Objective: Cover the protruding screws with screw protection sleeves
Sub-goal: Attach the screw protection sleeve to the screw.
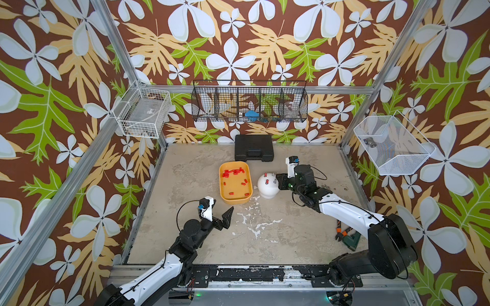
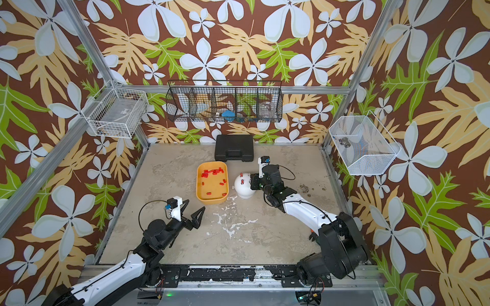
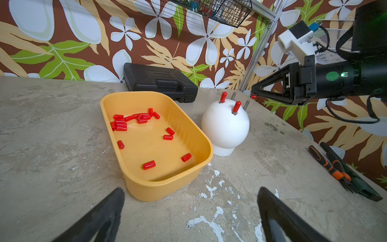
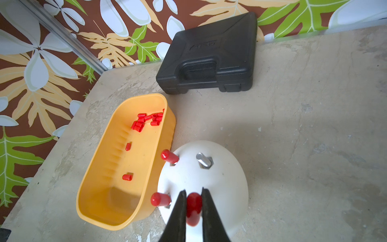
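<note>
Right wrist view: one stud [image 3: 246, 104] is hidden behind the red sleeve [image 4: 193, 206] clamped in the right gripper [image 4: 193, 190]; contact cannot be judged. In a top view, pliers [image 1: 342, 234] are partly covered by the right arm.

Black case [image 1: 254, 147] sits closed at the back, yellow tray [image 1: 234, 200] just in front, orange-handled pliers [image 3: 323, 159] lying well off right.

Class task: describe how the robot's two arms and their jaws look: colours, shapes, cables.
Both the left arm and right arm alternate white shell links with black joint housings; thin black cables loop outside. Each wrist carries a white camera block with a blue connector. The left gripper and right gripper have black, triangular open-frame jaws tapering to points.
</note>
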